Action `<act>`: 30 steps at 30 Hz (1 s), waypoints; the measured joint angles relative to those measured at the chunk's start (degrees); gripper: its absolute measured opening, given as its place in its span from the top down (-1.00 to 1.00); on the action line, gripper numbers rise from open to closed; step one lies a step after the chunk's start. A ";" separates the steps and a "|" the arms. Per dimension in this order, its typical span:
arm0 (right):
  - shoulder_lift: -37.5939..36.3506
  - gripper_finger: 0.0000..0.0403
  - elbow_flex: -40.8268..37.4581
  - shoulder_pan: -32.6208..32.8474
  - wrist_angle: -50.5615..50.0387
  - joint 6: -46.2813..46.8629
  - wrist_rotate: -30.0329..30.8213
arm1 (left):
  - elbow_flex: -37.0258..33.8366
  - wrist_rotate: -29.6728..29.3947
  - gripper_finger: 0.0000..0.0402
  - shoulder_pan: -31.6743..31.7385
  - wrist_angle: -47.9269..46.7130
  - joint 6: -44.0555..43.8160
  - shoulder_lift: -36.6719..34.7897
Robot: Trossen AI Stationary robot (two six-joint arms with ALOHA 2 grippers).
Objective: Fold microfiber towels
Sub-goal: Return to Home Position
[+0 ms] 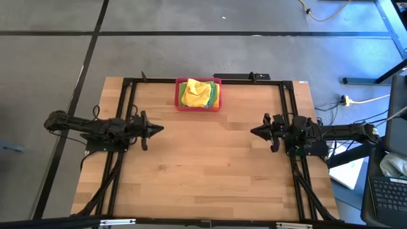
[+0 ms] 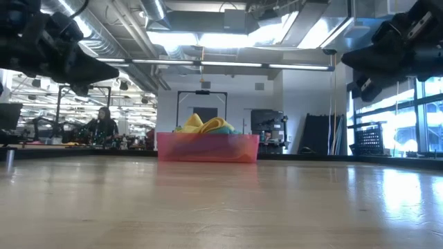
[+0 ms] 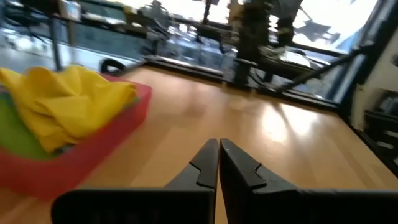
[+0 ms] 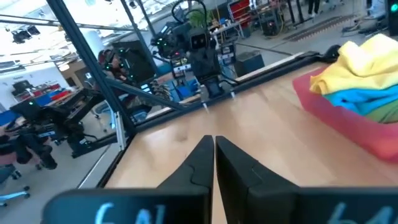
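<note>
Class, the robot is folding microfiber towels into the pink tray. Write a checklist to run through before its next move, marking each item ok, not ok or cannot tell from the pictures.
1. Nothing held by the left gripper, fingers shut: ok.
2. Nothing held by the right gripper, fingers shut: ok.
3. Both grippers stand apart from the pink tray: ok.
4. A yellow towel lies on top of the pile in the tray: ok.
5. That towel lies flat: not ok, it looks rumpled.
6. All five towels are in the tray: cannot tell; under the yellow, only the teal towel, the green towel and another yellow one show.
</note>
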 joint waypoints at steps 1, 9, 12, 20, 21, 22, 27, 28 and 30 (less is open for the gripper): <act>-0.04 0.90 0.00 0.10 -0.02 0.03 -0.05 | 0.00 1.25 0.98 -0.15 -0.12 -0.07 0.30; 0.00 0.90 0.00 0.08 -0.52 3.19 -0.96 | -0.02 2.40 0.97 -0.14 -0.17 0.22 0.50; 0.00 0.90 0.00 0.08 -0.50 3.40 -0.98 | -0.02 2.40 0.94 -0.14 -0.17 0.28 0.50; 0.00 0.90 0.00 0.06 -0.50 3.28 -1.11 | -0.02 2.41 0.90 -0.14 -0.15 0.35 0.50; 0.00 0.90 0.00 0.06 -0.50 3.44 -1.11 | -0.02 2.42 0.91 -0.14 -0.15 0.35 0.50; 0.00 0.90 0.00 0.06 -0.50 3.42 -1.11 | -0.02 2.42 0.92 -0.14 -0.14 0.35 0.50; 0.00 0.90 0.00 0.06 -0.50 3.43 -1.11 | -0.02 2.42 0.96 -0.14 -0.12 0.34 0.50; 0.00 0.90 0.00 0.06 -0.50 3.31 -1.11 | -0.02 2.42 0.97 -0.14 -0.12 0.35 0.50; 0.00 0.90 0.00 0.06 -0.50 3.22 -1.11 | -0.02 2.42 0.98 -0.14 -0.12 0.35 0.50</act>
